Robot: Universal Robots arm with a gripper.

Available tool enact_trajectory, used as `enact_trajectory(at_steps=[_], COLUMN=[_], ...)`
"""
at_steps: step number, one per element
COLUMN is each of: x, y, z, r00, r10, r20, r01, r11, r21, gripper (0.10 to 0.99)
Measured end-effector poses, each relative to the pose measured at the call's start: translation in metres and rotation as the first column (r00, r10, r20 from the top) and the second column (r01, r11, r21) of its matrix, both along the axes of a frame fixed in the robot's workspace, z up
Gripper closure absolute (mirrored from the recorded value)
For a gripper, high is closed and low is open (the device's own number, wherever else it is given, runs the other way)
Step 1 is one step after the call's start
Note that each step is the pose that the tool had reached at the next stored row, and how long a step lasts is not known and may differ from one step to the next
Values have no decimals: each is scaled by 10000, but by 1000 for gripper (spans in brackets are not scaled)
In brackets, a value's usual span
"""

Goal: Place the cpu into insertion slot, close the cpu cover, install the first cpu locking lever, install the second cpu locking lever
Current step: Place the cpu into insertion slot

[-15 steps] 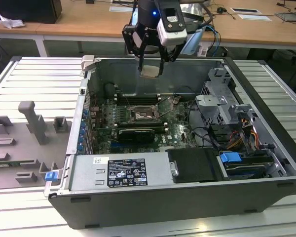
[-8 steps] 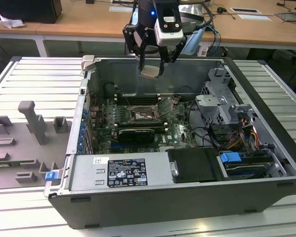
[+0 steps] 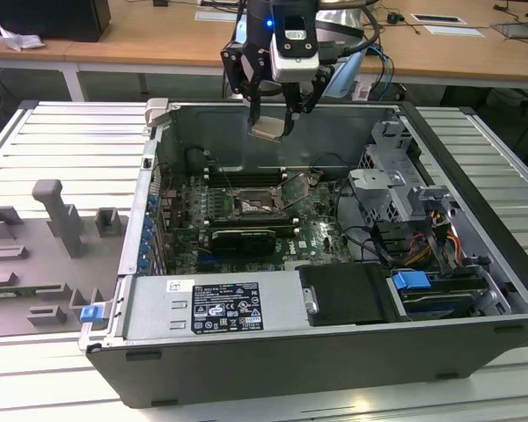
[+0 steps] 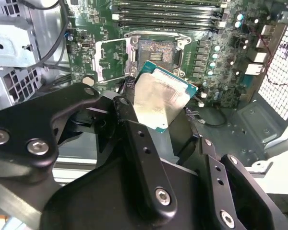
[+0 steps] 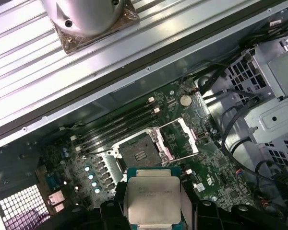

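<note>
Slatted metal bench (image 3: 62, 132), wooden desks behind. Open computer case (image 3: 334, 352) lying flat on the bench, green board inside. Near the board's middle, the insertion slot (image 3: 249, 205), uncovered, dark contact field exposed. Cpu cover (image 5: 181, 136) swung open, folded back along one edge of the insertion slot. Long black memory slots (image 3: 251, 174) just beside the insertion slot, graphics card (image 3: 242, 239) near its opposite side. High over the insertion slot, gripper (image 3: 271, 123), fingers (image 4: 127, 115) clamped on the cpu (image 4: 159, 98) by two opposite edges. Cpu tilted, silver face up, well apart from the insertion slot and clear of the board.
</note>
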State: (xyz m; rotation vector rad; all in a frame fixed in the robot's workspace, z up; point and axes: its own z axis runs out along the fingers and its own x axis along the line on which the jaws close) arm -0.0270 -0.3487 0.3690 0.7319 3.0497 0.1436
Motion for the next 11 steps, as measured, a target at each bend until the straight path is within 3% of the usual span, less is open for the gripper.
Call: enact_trajectory(at_steps=[11], x=[1], y=[0], z=[-23], r00=[9996], r10=[-273], r20=[-3], r01=[273], r11=[9996], r21=[-2], gripper=[557])
